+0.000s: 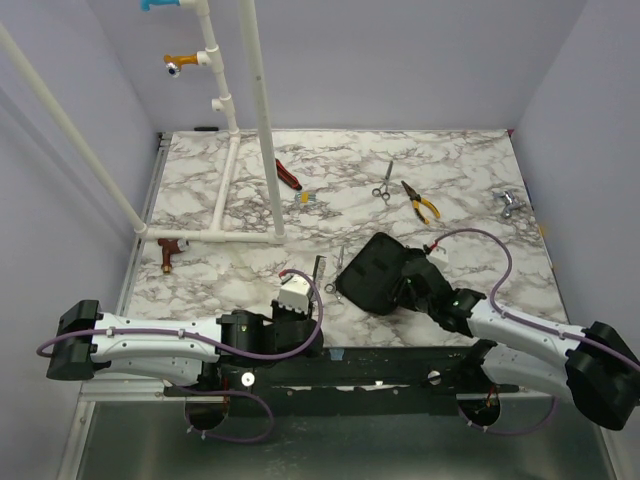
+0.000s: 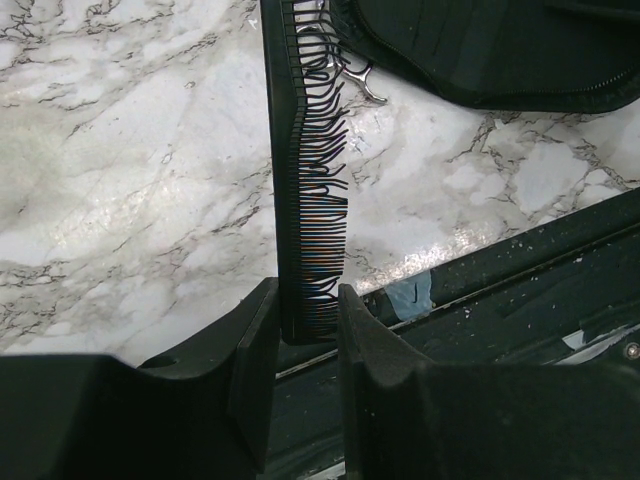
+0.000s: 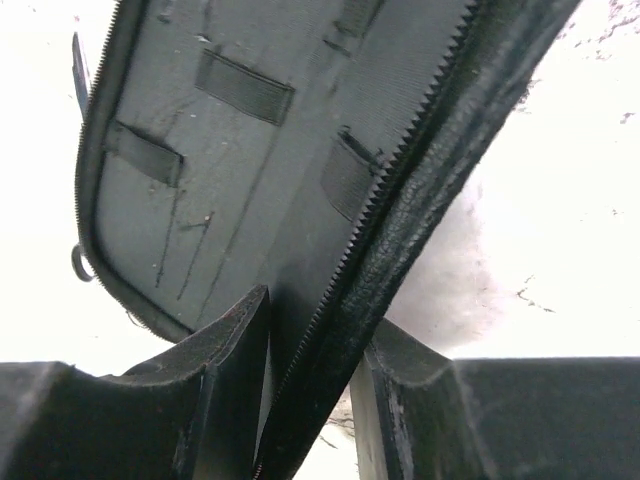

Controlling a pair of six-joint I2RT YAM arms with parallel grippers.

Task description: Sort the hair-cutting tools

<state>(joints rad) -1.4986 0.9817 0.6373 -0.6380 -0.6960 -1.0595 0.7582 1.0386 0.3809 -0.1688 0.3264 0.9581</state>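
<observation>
Table [image 1: 200,190]: L gripper [image 2: 307,325] pinches comb [image 2: 300,150], R gripper [image 3: 310,390] prob. holds case [image 3: 230,150]

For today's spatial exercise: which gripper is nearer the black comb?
Left. The left gripper grips one end of the black comb; the right gripper clamps the black case further right.

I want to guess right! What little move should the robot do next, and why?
Probably keep the comb still and bring the case toward it. The left tool pinches the comb's end, and the right tool holds the case's flap open close by, ready to take it.
</observation>
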